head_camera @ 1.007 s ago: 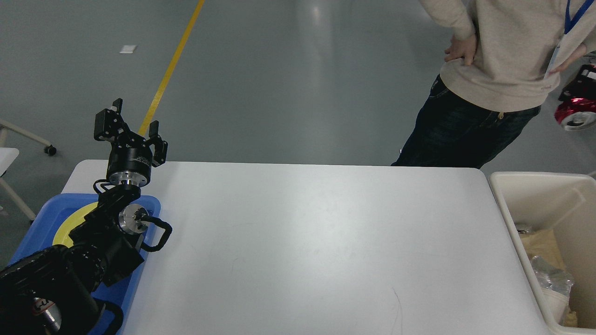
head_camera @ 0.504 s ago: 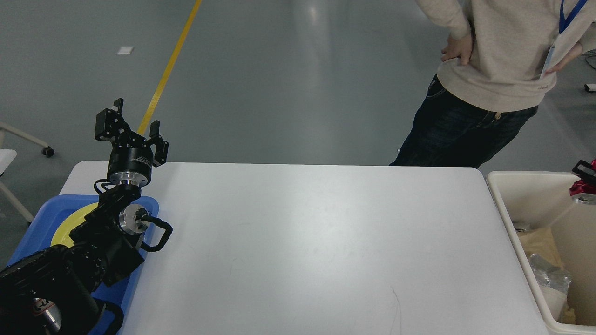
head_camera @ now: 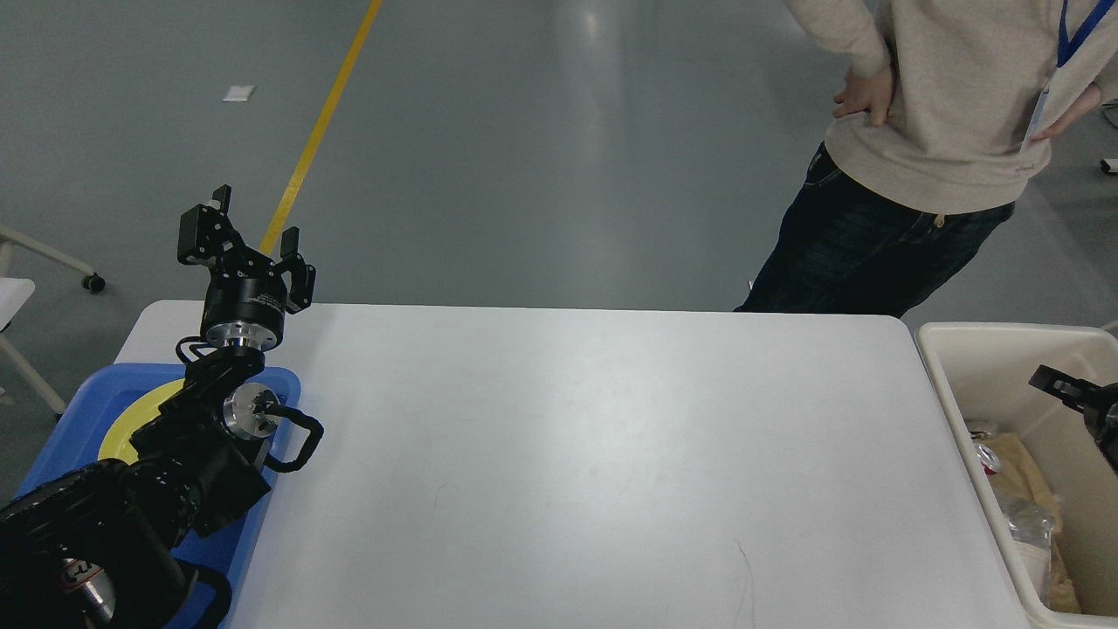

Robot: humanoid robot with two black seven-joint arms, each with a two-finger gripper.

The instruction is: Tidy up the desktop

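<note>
The worktop (head_camera: 594,454) is a large white slab with rounded corners, smooth and plain, showing only a few faint scuffs and a thin dark hairline near its close edge.

My left fingers (head_camera: 247,234) stand apart, pointing up and away over the worktop's far left corner, clamped on nothing. The white surface spreads out below and to the right of them. Just beneath that arm, on the worktop's left end, sits a blue tray (head_camera: 271,382) with something yellow (head_camera: 131,424) in it (mostly hidden by my arm).

My right fingers (head_camera: 1079,395) show only partly at the picture's right edge, dark, over a cream bin (head_camera: 943,367) that stands just beside the worktop's right end; I cannot tell whether they are apart or together. The worktop lies to their left.
</note>
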